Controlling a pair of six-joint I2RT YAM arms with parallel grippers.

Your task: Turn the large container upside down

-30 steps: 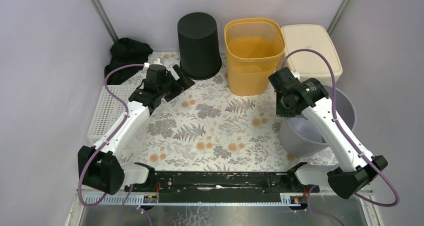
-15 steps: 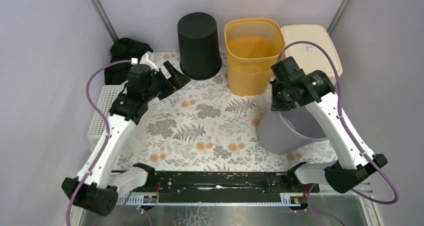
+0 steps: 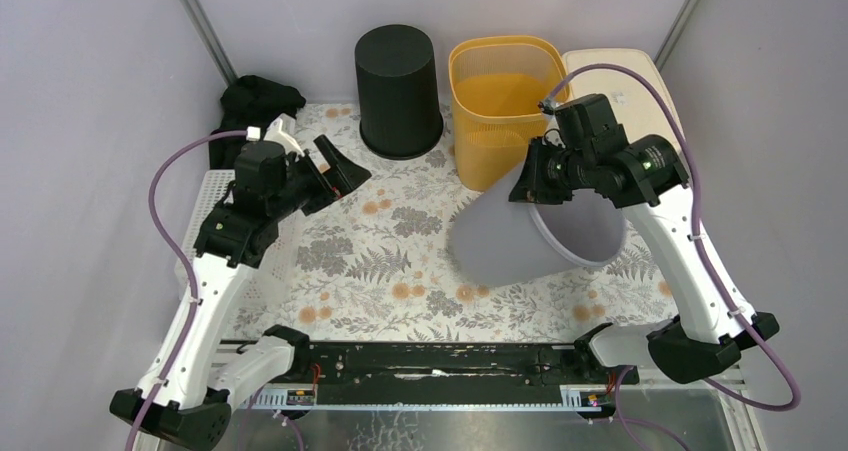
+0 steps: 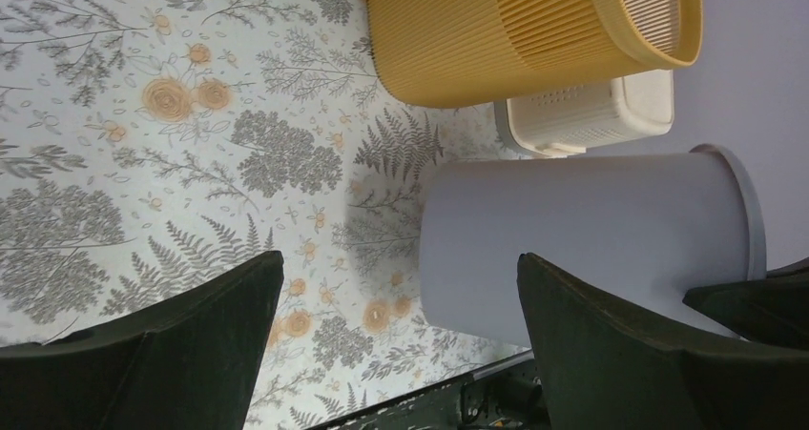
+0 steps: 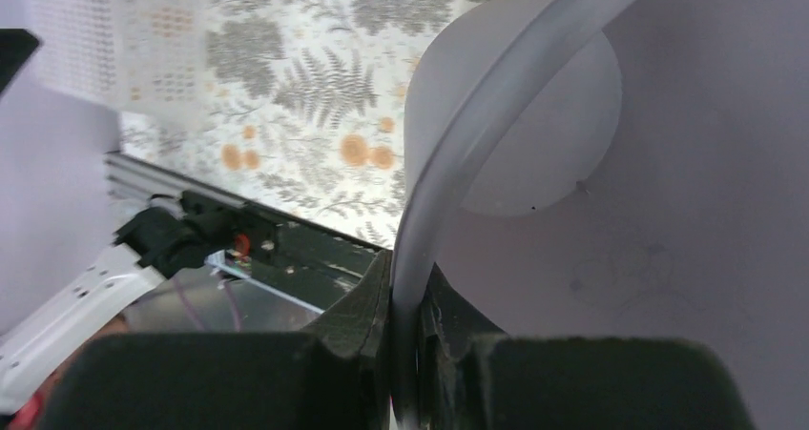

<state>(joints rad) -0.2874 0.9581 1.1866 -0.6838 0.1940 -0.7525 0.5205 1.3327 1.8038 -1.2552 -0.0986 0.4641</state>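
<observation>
Currently you pinch bucket (image 3: 505, 239) rim in right end effector (image 3: 528, 185): edge grip lets wrist roll it over; bucket tipped sideways over table (image 3: 390, 266); left end effector (image 3: 338, 171) wide, empty, well apart.

**Readable markings: none**

No text, label, brand or number is legible in any view. Pale grey round plastic container (image 3: 510, 241), rim pinched in the right gripper (image 3: 532, 183): plain walls. Yellow ribbed plastic basket (image 4: 496, 34), ahead of the left gripper (image 4: 399, 263): unmarked.
</observation>
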